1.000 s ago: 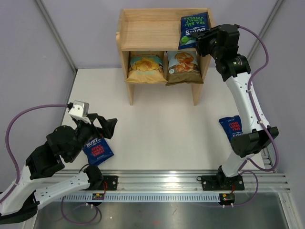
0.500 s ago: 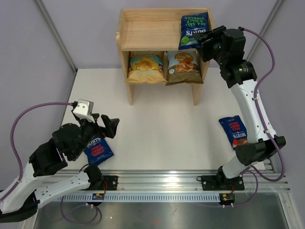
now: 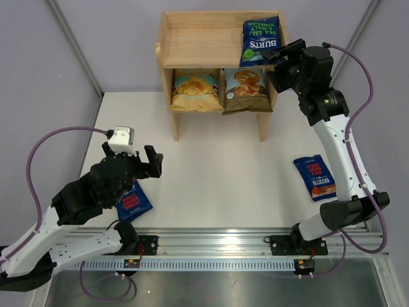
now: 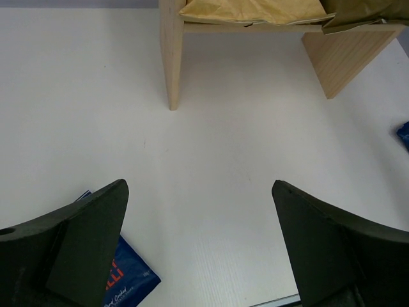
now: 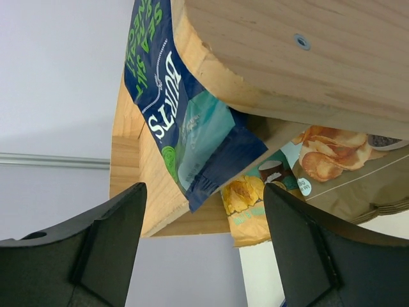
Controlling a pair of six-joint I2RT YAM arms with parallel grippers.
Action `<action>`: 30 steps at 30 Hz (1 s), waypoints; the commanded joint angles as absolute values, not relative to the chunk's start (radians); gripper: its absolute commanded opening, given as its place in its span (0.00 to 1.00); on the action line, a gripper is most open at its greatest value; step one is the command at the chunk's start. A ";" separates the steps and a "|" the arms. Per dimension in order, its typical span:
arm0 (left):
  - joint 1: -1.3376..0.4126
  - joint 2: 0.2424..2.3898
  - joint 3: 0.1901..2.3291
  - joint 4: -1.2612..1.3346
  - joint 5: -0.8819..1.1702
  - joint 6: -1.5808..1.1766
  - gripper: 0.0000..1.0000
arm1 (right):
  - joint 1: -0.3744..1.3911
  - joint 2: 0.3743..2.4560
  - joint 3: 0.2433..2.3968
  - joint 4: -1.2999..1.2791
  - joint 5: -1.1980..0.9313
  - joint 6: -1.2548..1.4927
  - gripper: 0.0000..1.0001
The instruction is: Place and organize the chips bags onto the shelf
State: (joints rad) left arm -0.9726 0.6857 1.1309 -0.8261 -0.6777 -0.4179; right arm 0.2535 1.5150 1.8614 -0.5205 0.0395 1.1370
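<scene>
The wooden shelf [image 3: 192,45] stands at the back of the table. A green-lettered Burts bag [image 3: 261,39] lies at the right end of its top tier, one corner hanging over the front edge [image 5: 185,109]. On the lower tier sit the yellow chips bag [image 3: 195,89] and the cassava chips bag [image 3: 246,89]. My right gripper [image 3: 277,55] is open just off that Burts bag's corner, holding nothing [image 5: 204,188]. One red-lettered Burts bag [image 3: 314,178] lies flat on the table at the right. Another [image 3: 135,202] lies partly under my left arm. My left gripper [image 3: 149,162] hangs open and empty above the table [image 4: 199,185].
In the left wrist view the shelf's left leg [image 4: 171,57] and right side panel [image 4: 339,64] stand ahead, with white table between them and my fingers. The aluminium base rail [image 3: 255,240] runs along the near edge. Grey walls close in both sides.
My right gripper has opened and drawn back to the right off the green-lettered bag, which stays on the top tier. My left arm has moved only slightly, its gripper still above the table.
</scene>
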 commanded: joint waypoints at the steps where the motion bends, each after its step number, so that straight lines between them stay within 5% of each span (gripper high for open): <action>1: -0.960 0.707 1.177 -0.848 -0.762 -0.477 0.99 | 0.244 1.448 1.841 -0.514 0.015 1.091 0.82; 3: -0.927 0.724 1.192 -0.874 -0.790 -0.491 0.99 | 0.244 1.428 1.803 -0.519 0.005 1.075 0.86; 4: -0.905 0.732 1.195 -0.883 -0.788 -0.479 0.99 | 0.244 1.401 1.781 -0.496 -0.024 1.056 0.99; 11: -0.433 0.821 1.157 -0.827 -0.370 -0.426 0.99 | 0.242 1.345 1.718 -0.543 -0.156 0.890 0.99; 20: 0.047 0.769 0.925 -0.770 -0.255 -0.563 0.99 | 0.244 1.105 1.400 -0.548 -0.501 0.585 0.99; 27: 0.126 0.788 0.858 -0.905 -0.515 -0.822 0.99 | 0.244 0.910 1.125 -0.445 -0.554 0.569 1.00; 30: 0.152 0.841 0.812 -0.913 -0.471 -0.845 0.99 | 0.244 0.858 1.043 -0.376 -0.574 0.594 0.99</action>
State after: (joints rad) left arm 0.1276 0.8036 0.8597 -0.8955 -0.4282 -0.7460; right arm 0.2478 0.8917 1.1007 -0.4923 -0.5140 0.6117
